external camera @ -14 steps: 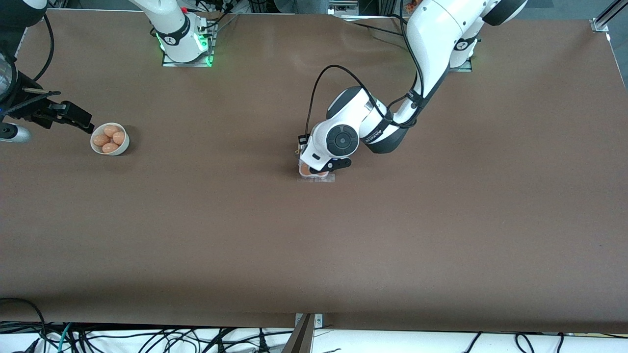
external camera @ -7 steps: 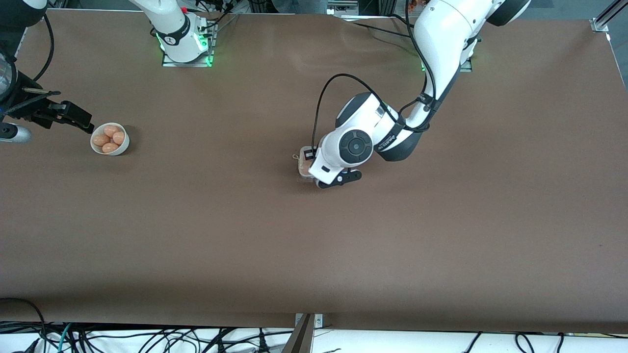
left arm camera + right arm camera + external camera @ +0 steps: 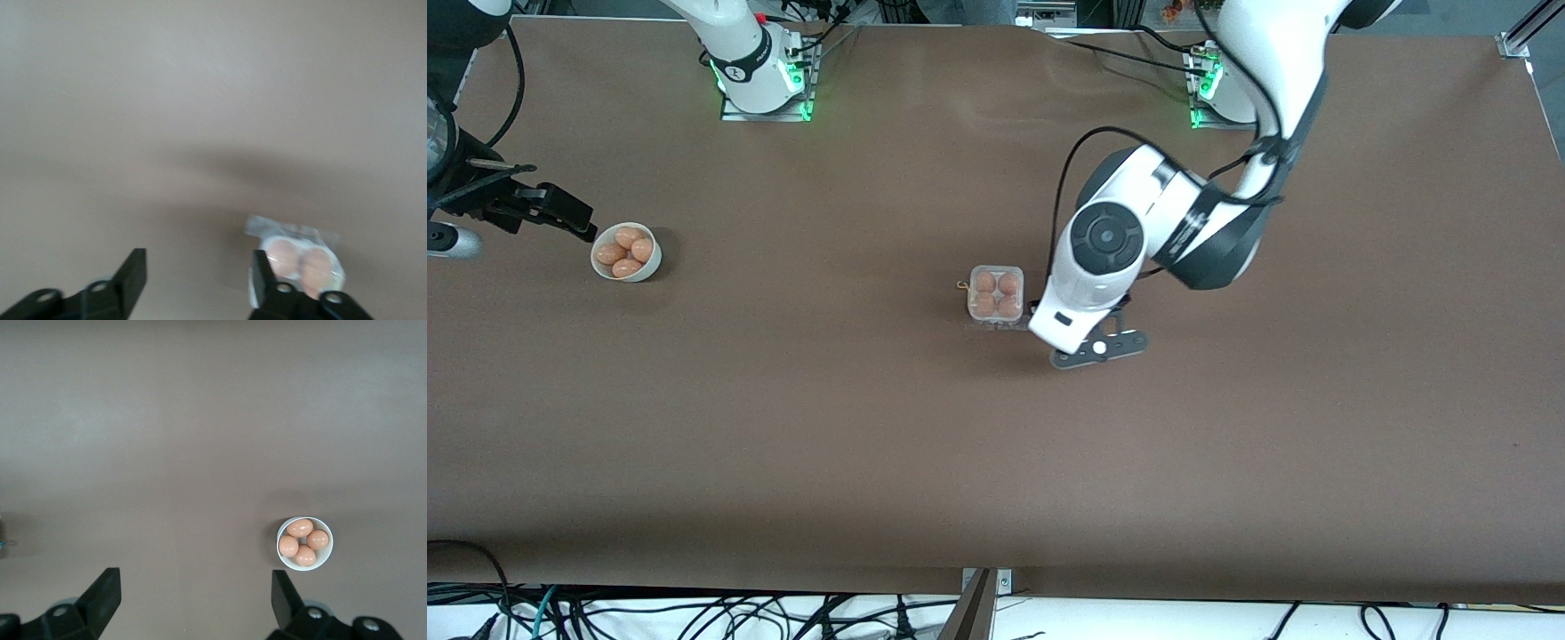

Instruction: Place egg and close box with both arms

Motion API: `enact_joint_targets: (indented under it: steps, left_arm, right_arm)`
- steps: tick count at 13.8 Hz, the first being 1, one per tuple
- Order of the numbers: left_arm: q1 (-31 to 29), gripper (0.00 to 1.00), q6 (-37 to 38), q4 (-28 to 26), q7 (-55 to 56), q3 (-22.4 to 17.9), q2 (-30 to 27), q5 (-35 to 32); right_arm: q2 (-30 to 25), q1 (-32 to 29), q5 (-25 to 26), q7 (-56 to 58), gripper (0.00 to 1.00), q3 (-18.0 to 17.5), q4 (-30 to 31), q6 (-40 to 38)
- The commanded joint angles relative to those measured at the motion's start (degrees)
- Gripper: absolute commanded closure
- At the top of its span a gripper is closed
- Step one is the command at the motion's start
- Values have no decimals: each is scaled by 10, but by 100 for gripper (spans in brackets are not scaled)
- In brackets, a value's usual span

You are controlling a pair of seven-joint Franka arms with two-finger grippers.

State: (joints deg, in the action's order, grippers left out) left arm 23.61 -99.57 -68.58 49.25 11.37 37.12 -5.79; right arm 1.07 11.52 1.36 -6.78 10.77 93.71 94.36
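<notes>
You see a brown table [image 3: 783, 462]; tangled cables [image 3: 694, 613] crowd the floor along its near edge.

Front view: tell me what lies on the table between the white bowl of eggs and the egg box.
Nothing. Between the bowl and the box the front view shows only bare brown table.

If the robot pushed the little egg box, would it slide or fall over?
Probably slide. The box sits low and flat on the table, so tipping seems unlikely. Its thin clear plastic looks light and a bit bendy. The four eggs inside sit in their own cells, so they likely wouldn't roll.
</notes>
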Motion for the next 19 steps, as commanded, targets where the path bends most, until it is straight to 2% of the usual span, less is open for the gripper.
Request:
enact_joint_targets:
  steps: [1, 4, 7, 10, 12, 14, 17, 19]
  left_arm:
    - [-41, 0, 23, -5, -6, -10, -49, -39]
    - [-93, 0, 62, 1, -58, -7, -67, -75]
    - [-151, 0, 141, 66, -183, -7, -78, -74]
    - [-209, 0, 165, 76, -276, -8, -106, -68]
    - [-232, 0, 165, 54, -354, -12, -140, -69]
    - [-261, 0, 164, 2, -417, -15, -185, -50]
    - [-277, 0, 154, -79, -490, -69, -261, 10]
    - [-277, 0, 122, -149, -516, -87, -305, 28]
  right_arm:
    - [5, 0, -8, -4, 0, 0, -17, -13]
    - [5, 0, -8, -4, 0, 0, -16, -13]
    - [5, 1, -8, -4, 0, 0, -16, -13]
    - [5, 0, -8, -5, 0, 0, -17, -13]
    - [5, 1, -8, -5, 0, 0, -17, -13]
    - [5, 1, -8, -4, 0, 0, -17, -13]
    - [5, 1, -8, -4, 0, 0, -17, -13]
    - [5, 0, -8, -4, 0, 0, -17, -13]
